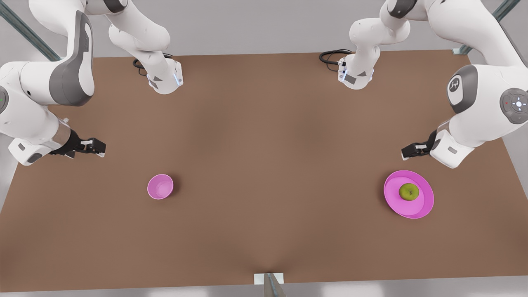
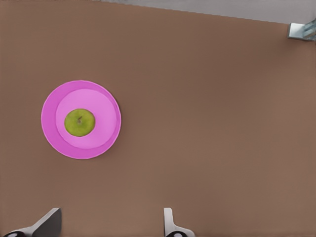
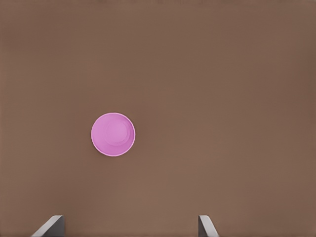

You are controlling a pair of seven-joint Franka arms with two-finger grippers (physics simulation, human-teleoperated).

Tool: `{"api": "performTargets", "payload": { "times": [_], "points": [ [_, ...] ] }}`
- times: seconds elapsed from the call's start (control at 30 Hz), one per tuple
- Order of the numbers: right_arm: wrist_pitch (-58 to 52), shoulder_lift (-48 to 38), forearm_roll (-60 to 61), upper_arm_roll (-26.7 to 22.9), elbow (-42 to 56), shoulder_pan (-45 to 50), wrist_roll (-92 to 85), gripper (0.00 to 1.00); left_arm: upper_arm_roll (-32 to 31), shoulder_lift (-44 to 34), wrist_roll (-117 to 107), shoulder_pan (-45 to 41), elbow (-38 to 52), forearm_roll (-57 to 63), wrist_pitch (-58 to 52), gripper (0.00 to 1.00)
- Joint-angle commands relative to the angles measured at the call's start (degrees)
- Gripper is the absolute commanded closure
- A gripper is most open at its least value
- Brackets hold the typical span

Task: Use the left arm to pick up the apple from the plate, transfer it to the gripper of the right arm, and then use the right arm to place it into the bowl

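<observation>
A brown worktop [image 1: 264, 165] seen from above, with a white robot arm at each side. On the front view's right, a yellow-green apple [image 1: 408, 192] sits near the middle of a wide magenta plate [image 1: 425, 206]. The left gripper [image 1: 406, 153] hangs above the worktop just beside the plate, toward the back edge, so the apple lies forward of it and below. In the left wrist view its jaws stand wide apart and hold nothing, with the apple [image 2: 80, 122] ahead of them and off to one side. The apple is round, so it probably offers no preferred grip axis. On the front view's left, a small deep pink bowl [image 1: 160, 186] stands empty, well apart from the plate. The right gripper [image 1: 100, 147] waits above the worktop near the bowl, its jaws also spread open and empty. The left arm is clearly the nearer one to the apple
</observation>
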Motion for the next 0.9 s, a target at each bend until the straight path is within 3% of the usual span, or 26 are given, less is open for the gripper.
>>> {"api": "performTargets", "payload": {
  "times": [0.0,0.1,0.23,0.6,0.87],
  "points": [
    [0.21,-0.11,0.03,-0.06,0.05,0.0,-0.62,0.0,-0.03,0.11,8.54,0.07,0.04,0.06,0.98,0.0],
    [0.21,-0.02,0.03,-0.06,0.05,0.0,-0.71,0.0,0.41,3.45,11.17,3.67,-2.15,-0.03,7.99,0.0],
    [0.21,-0.02,0.03,0.03,-0.04,0.0,-0.71,0.0,0.59,6.61,20.58,8.07,-15.25,-0.38,31.65,0.0],
    [0.3,0.33,0.12,-0.15,0.05,-0.09,-1.15,0.0,1.38,17.69,28.58,11.94,-19.91,-0.21,51.78,0.0],
    [0.3,0.33,0.56,-0.32,0.05,-0.09,-1.15,0.0,1.55,19.36,28.84,11.76,-25.8,-0.12,55.48,0.0]
  ]
}}
